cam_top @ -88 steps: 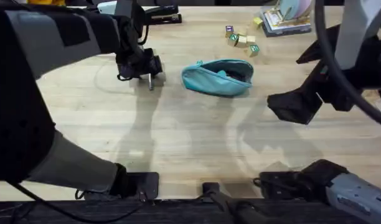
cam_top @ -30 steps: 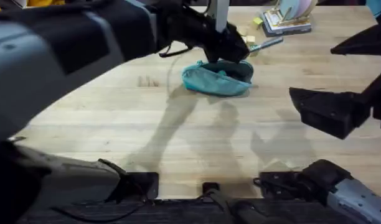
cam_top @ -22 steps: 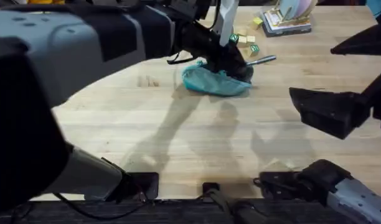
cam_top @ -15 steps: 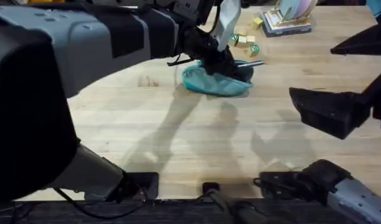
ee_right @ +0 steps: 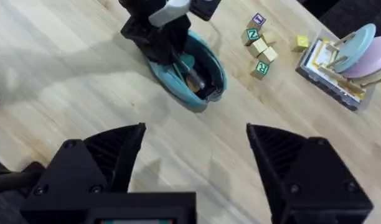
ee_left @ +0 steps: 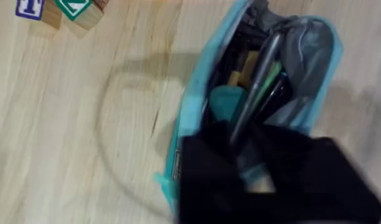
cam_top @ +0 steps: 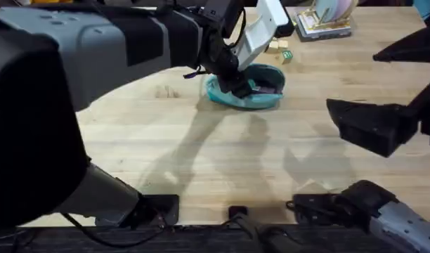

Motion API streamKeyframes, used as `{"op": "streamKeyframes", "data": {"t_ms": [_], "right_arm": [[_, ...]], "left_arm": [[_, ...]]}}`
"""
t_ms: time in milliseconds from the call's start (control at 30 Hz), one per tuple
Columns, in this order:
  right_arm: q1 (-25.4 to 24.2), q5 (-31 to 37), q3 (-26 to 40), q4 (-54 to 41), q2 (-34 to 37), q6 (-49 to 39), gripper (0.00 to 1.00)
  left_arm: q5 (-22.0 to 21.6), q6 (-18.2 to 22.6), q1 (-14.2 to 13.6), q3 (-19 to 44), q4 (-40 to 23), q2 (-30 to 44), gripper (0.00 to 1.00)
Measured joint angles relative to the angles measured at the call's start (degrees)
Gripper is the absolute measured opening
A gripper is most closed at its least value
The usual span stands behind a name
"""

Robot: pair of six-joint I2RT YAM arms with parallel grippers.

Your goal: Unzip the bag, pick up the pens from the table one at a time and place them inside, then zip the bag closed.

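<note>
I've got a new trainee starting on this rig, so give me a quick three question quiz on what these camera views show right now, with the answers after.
1. True or false: the bag is unzipped and open.
2. Which gripper is over the bag's opening? A) left B) right C) neither
3. Fill in: the silver pen lies ____ the bag.

Key
1. True. The left wrist view looks into its open mouth.
2. A. The left gripper is at the bag, while the right gripper hangs open off to the side, holding nothing.
3. Inside, among other items. The left gripper's fingers are partly open.
</note>
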Motion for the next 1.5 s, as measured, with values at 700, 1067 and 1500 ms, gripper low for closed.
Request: {"op": "streamKeyframes", "data": {"t_ms": [700,1067,1500], "right_arm": [[0.0,0.0,0.0,0.0,0.0,0.0,0.998],[0.0,0.0,0.0,1.2,0.0,1.7,0.998],[0.0,0.0,0.0,10.0,0.0,7.8,0.998]], "left_arm": [[3.7,-6.7,0.3,0.1,5.2,-1.6,0.992],[7.0,-7.6,7.4,2.7,1.7,-15.4,0.992],[13.2,2.0,20.0,3.0,-6.0,-17.5,0.993]]}}
